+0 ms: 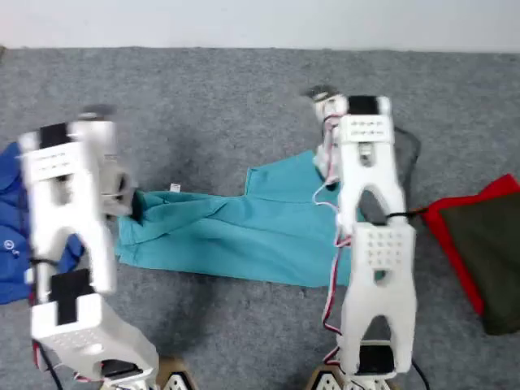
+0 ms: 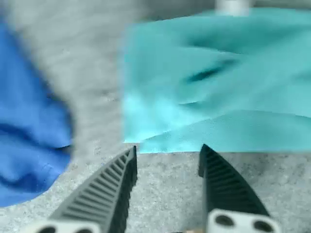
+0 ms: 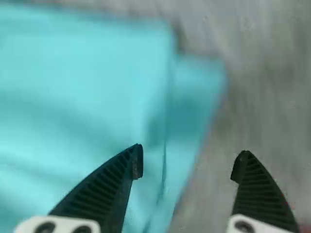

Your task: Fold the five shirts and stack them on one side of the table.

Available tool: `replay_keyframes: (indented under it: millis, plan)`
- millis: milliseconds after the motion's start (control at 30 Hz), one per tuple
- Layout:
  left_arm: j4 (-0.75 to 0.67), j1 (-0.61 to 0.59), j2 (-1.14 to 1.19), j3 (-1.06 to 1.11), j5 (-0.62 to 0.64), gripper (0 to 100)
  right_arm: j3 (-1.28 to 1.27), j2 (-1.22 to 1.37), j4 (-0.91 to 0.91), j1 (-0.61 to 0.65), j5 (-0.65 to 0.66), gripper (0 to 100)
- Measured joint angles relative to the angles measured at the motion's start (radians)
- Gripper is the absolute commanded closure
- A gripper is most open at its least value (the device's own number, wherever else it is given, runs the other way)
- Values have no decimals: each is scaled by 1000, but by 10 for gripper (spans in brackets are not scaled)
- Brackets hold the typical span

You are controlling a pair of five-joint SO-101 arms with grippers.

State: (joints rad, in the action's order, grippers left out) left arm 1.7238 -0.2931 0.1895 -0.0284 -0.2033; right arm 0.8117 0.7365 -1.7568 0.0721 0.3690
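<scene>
- My left pincer stands partly open and holds nothing. The near hem of the teal shirt lies just ahead of its tips. The blue shirt sits off to the pincer's outer side, away from the other arm, with bare table between the two garments.
- My right pincer is wide, and empty as well — one finger hangs over teal cloth and the other over grey table, so an edge of that shirt runs under the gap.
- Progress, as I judge it from the high view:
  - The teal shirt lies as a long, rumpled band between the two arms, at most half folded.
  - The blue one is a loose heap, not yet folded.
  - Well out beyond the right pincer, a red shirt with a dark olive shirt on top looks folded and stacked.
  - That makes perhaps two done, with the rest to fold and carry over.
- Hard to make out:
  - The blue shirt and the stack are both cut off at the frame's edges.
  - The right arm covers part of the teal shirt.
  - I count four garments — whether the stack holds a fifth, I cannot tell.
</scene>
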Motion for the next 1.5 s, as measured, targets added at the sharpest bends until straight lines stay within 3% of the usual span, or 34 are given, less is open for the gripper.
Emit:
replay_keyframes:
  millis: [100,200,300,533,800,1233,1500]
  plan:
    - [0,8,-5,2,0,824,-181,-172,46,-14,54,702]
    - [0,6,-5,2,0,824,-554,-417,140,-23,71,702]
    - [0,12,-5,5,0,824,-822,-448,250,-17,75,702]
    - [0,8,-5,5,0,826,-872,-454,402,-20,77,701]
    - [0,9,-5,57,0,826,-591,-301,351,46,83,701]
    - [0,9,-5,74,0,827,-9,193,149,64,83,707]
    - [0,9,-5,74,14,827,295,358,71,64,109,966]
